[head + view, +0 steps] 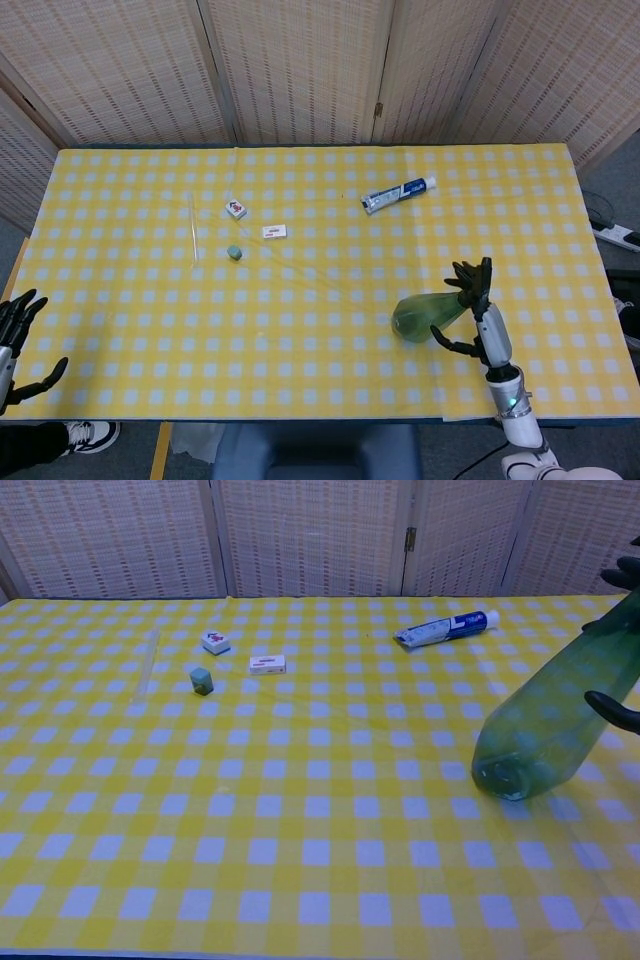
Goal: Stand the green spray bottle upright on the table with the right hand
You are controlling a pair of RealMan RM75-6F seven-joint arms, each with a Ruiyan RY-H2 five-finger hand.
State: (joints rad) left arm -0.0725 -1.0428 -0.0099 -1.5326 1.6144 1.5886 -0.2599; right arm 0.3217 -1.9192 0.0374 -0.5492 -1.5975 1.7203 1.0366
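The green spray bottle (pixel 420 315) leans steeply to the right near the table's front right. Its base rests on the yellow checked cloth (pixel 300 330), and its top runs out of the chest view. My right hand (pixel 480 315) is around the bottle's upper part, with spread fingers behind it. The thumb (pixel 615 710) lies across its front, so the bottle (pixel 545 725) rests tilted in that hand. My left hand (pixel 15 345) hangs open off the table's front left corner, holding nothing.
A toothpaste tube (pixel 398 193) lies at the back right of centre. At the left middle lie a small white box (pixel 274 232), a teal cube (pixel 234 252), a small tile (pixel 236 208) and a thin clear rod (pixel 192 228).
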